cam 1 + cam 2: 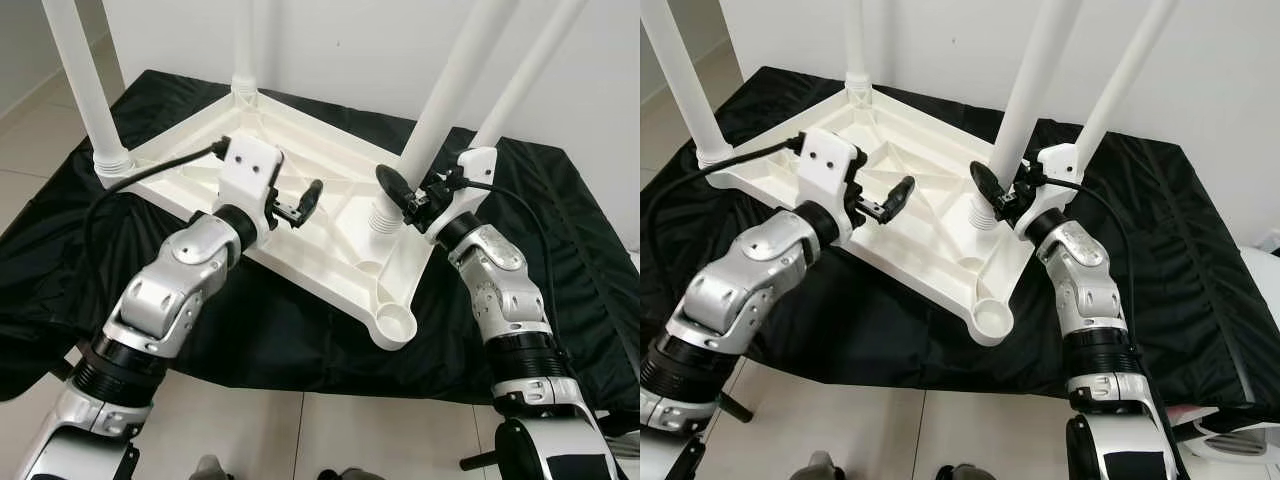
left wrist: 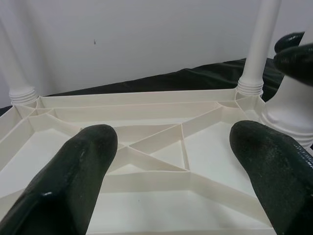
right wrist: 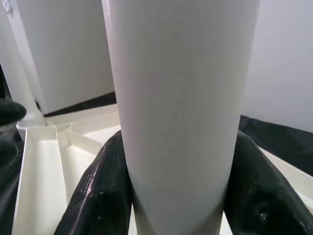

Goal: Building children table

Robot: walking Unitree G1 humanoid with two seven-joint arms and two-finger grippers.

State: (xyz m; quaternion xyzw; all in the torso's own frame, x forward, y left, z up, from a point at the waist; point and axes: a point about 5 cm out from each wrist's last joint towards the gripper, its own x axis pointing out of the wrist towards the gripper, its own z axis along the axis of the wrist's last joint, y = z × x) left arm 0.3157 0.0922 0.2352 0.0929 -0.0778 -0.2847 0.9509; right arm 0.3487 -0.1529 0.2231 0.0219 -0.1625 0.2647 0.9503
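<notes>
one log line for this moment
right pincer: shut on leg | left pincer: open over tabletop | corner socket: empty

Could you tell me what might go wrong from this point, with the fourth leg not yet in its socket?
1. The right gripper grips the loose white leg low, near its threaded end, which is held above the tabletop's ribs; the long part above could tip and slip.
2. That leg leans beside a fitted leg and may knock it.
3. The empty corner socket is near the black cloth's edge; pushing there could shift the upturned tabletop, since the open left gripper holds nothing.
</notes>
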